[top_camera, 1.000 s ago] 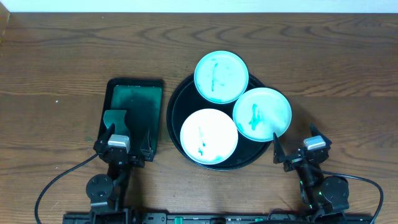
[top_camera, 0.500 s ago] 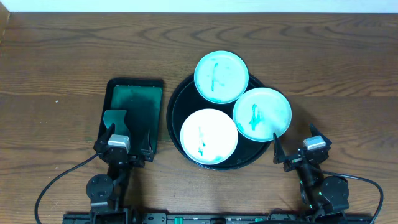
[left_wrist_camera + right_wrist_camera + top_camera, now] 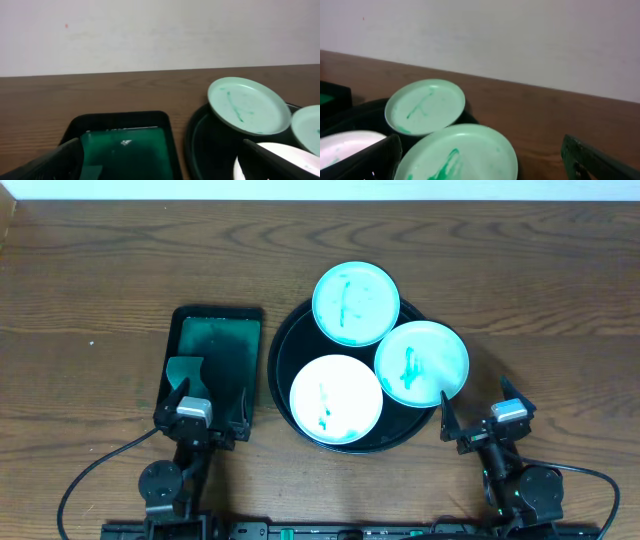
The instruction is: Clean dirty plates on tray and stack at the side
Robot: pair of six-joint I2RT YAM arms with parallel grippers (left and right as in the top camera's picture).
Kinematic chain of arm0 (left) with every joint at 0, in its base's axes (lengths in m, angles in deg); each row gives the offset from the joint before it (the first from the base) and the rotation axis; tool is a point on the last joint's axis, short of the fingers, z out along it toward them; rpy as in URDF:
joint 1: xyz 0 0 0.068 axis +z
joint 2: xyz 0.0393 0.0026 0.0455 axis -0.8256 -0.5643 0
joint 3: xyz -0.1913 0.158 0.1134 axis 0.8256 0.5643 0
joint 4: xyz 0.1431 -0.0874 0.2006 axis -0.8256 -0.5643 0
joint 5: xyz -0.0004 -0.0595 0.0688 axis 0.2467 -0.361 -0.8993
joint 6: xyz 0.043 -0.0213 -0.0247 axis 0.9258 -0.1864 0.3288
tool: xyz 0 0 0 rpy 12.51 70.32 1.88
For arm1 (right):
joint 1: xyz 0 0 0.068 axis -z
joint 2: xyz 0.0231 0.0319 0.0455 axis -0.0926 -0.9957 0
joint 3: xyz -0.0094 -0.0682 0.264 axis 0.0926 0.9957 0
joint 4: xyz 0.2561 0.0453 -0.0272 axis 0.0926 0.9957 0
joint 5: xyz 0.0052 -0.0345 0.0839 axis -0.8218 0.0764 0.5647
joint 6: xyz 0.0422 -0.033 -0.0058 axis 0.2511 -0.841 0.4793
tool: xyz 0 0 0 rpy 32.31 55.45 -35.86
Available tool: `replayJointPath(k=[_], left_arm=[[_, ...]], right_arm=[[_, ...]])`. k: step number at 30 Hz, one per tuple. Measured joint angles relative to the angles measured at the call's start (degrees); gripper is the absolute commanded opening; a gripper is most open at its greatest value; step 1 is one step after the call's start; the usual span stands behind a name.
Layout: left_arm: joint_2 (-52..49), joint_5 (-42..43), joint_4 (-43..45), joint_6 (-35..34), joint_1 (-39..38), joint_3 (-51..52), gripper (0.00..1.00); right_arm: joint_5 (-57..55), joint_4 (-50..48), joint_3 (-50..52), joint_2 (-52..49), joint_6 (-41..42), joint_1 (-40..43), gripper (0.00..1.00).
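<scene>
Three teal-streaked plates on black tray, left gripper spread wide, empty, at near end of green-lined tray, right gripper spread wide, empty

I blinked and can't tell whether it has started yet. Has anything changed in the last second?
Hardly anything. The left hand and the right hand each edged very slightly to the right in the overhead view. Both are open and have taken hold of nothing. The plates sit where they were on the round tray, their streaks unwiped. The rectangular tray has not moved.
</scene>
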Motion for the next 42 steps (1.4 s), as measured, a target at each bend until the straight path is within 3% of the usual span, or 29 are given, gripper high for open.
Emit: replayJointPath(k=[9, 16, 21, 28, 33, 35, 42], left_arm=[[-0.02, 1.6, 5.22, -2.45, 0.0, 0.07, 0.98], [-7.39, 1.62, -0.46, -6.03, 0.0, -9.16, 0.98], [-21.35, 1.92, -11.21, -7.54, 0.0, -23.78, 0.98], [-42.51, 3.8, -36.89, -7.93, 0.0, -49.68, 0.98], [-52.59, 4.33, -49.66, -7.96, 0.0, -62.86, 0.98], [-54.6, 4.39, -52.0, -7.96, 0.0, -65.05, 0.98], [-55.1, 4.63, -54.64, -7.96, 0.0, -65.4, 0.98]], right_arm=[[1.22, -4.35, -0.04, -0.09, 1.42, 0.0, 0.99], [4.59, 0.66, -9.44, -9.68, 1.42, 0.0, 0.99], [7.58, 9.97, -27.58, -26.27, 1.46, 0.0, 0.99], [14.29, 34.49, -59.78, -54.23, 1.55, 0.0, 0.99], [18.86, 39.17, -74.38, -69.31, 2.97, 0.0, 0.99], [21.94, 38.99, -75.67, -72.87, 4.04, 0.0, 0.87], [22.88, 51.21, -75.78, -80.74, 5.14, -4.15, 0.66]])
